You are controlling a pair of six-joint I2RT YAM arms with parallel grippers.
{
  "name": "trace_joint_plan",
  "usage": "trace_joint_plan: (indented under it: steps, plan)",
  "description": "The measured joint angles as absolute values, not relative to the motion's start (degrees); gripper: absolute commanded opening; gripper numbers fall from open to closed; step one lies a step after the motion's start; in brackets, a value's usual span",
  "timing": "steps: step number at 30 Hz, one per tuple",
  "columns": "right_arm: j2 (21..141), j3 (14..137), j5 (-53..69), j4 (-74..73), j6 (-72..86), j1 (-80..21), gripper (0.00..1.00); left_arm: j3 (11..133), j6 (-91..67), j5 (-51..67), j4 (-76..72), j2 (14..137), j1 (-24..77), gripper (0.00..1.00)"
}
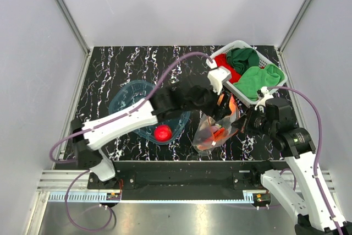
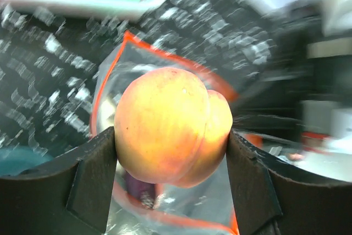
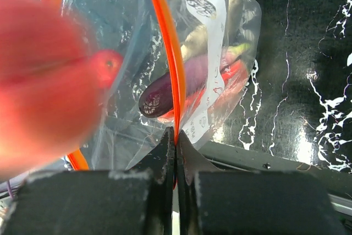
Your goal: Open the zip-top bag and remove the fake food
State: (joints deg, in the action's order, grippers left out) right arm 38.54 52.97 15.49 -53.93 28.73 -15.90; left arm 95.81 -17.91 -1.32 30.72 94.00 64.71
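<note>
**Peach-coloured fruit held over the open bag; label print too small to read**

The left gripper (image 2: 171,136) is clamped on the peach-coloured fruit (image 2: 165,116), with one dark finger (image 2: 91,174) pressed against each side of it. In the left wrist view the fruit hangs above the mouth of the zip-top bag (image 2: 181,202), whose orange-red zip strip (image 2: 110,75) curves open around it.

The right gripper (image 3: 175,144) has its jaws pinched together on that strip, gripping the bag's edge. From above, the bag sits crumpled near the front edge of the black marbled table (image 1: 110,70), between the two grippers.

A white label (image 3: 209,15) shows through the clear plastic. It carries dark print and a small emblem, but no word can be made out. Inside the bag lies a purple piece (image 3: 165,93) with red and pale shapes beside it. A blurred reddish mass fills the left of the right wrist view, and I cannot tell what it is.

The red fruit (image 1: 163,132) lies in the translucent blue tub (image 1: 124,94), left of the bag. A white basket (image 1: 237,43) at the far right corner holds a red cloth (image 1: 225,64) and green cloths (image 1: 258,78).
</note>
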Motion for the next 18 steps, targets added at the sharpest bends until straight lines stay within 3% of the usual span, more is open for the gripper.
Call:
trace_joint_plan:
  steps: [10, 18]
  plan:
    - [38.4, 52.7, 15.5, -54.0, 28.7, -15.9, 0.0, 87.8, -20.2, 2.5, 22.6, 73.4, 61.7, 0.0]
    - [37.7, 52.4, 15.5, -53.9, 28.7, -15.9, 0.0, 75.8, -21.9, -6.9, 29.2, 61.5, 53.6, 0.0]
